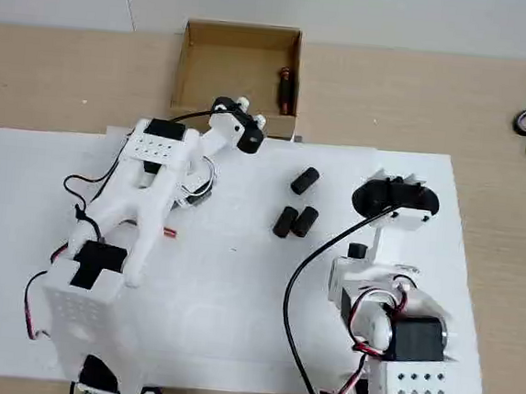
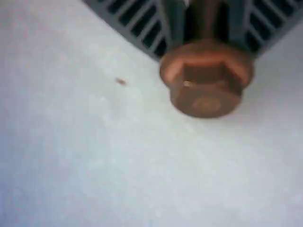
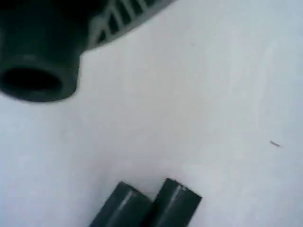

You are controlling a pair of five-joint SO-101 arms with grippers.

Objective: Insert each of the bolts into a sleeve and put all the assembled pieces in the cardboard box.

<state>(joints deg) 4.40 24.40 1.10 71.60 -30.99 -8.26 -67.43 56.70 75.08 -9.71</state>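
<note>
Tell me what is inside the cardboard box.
One assembled piece, a copper bolt in a dark sleeve, lies in the cardboard box by its right wall. An arm covers part of the near edge, so what lies there cannot be seen.

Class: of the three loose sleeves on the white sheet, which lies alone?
The sleeve nearest the cardboard box; the other two lie touching, side by side.

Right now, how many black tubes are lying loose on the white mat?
3. One black plastic sleeve lies alone, nearer the brown cardboard box; two more lie touching, side by side, farther from it. Others may hide under the white arms.
</note>
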